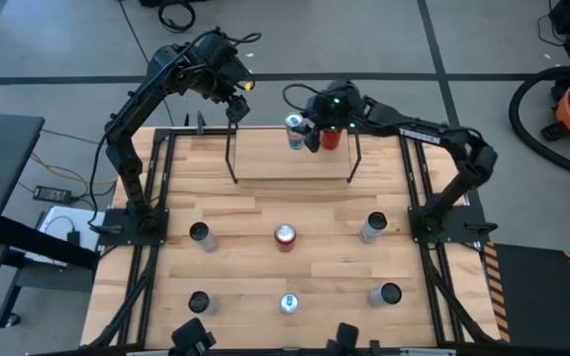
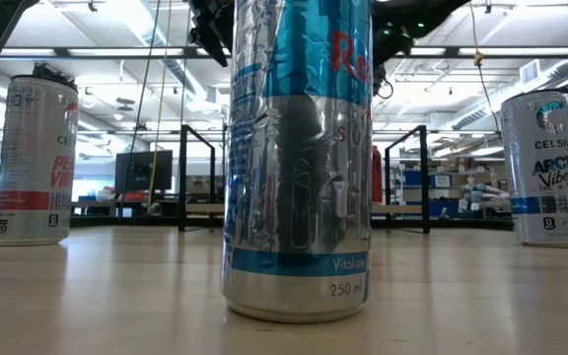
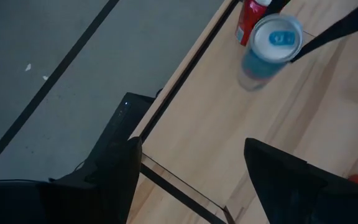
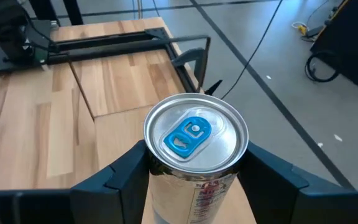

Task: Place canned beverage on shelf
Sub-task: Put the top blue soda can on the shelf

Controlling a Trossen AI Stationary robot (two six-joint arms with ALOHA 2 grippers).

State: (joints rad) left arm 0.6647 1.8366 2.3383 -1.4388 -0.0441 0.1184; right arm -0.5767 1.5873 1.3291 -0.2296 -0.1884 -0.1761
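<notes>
Right tool (image 1: 305, 131) grips blue can (image 1: 294, 130) over shelf (image 1: 290, 158); six cans on table (image 1: 325, 252).

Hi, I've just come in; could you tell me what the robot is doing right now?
The right gripper has its jaws closed around a silver canned beverage with a blue tab, holding it over the far edge of the low pale-wood shelf with black wire frames, beside a red can. The left gripper waits open near the shelf's left frame. Six more cans stand on the tabletop.
</notes>
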